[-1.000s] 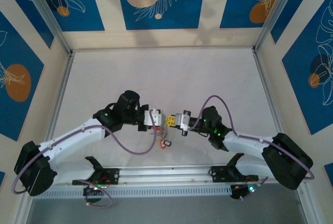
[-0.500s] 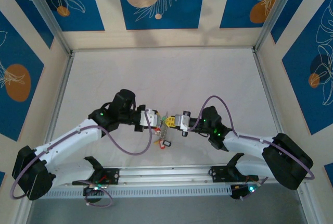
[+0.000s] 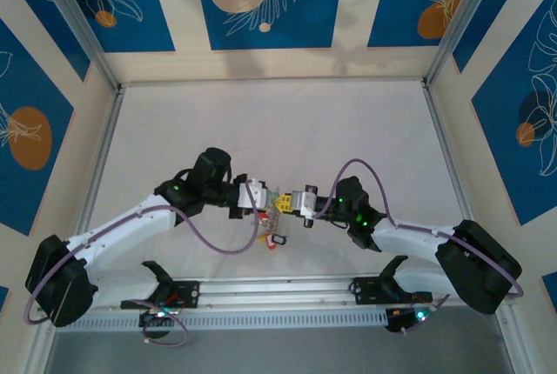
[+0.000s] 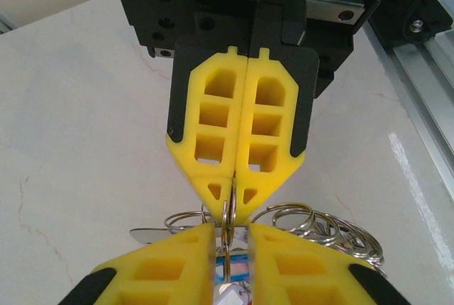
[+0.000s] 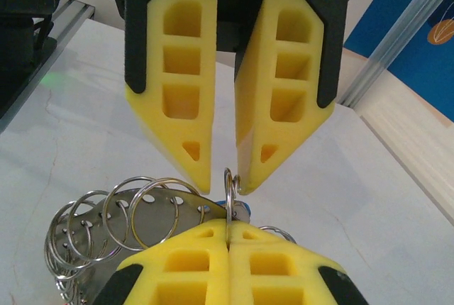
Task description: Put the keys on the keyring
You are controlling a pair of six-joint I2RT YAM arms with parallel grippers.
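Note:
My two grippers meet tip to tip above the table's near middle. The right gripper (image 3: 285, 203) (image 5: 227, 225) is shut on the keyring (image 5: 228, 190), a thin metal ring seen edge-on that sticks out of its yellow tips (image 4: 228, 211). The left gripper (image 3: 272, 199) (image 4: 230, 233) stands narrowly open, its pads on either side of that ring's free edge without clamping it. The keys hang under the ring. A blue tag (image 4: 241, 262) shows in the gap between my left fingers, and red and yellow tags (image 3: 277, 239) dangle over the table.
A bunch of several split rings (image 4: 333, 230) on a curved, holed metal strip (image 5: 142, 213) hangs beside the keyring. The aluminium base rail (image 3: 278, 291) runs along the near edge. Purple cables (image 3: 218, 248) loop off both wrists. Panelled walls close in the table (image 3: 278, 122).
The left gripper drew back to the left, then came back to the right against the keyring. Its jaws widened a little and narrowed again. The right arm held still.

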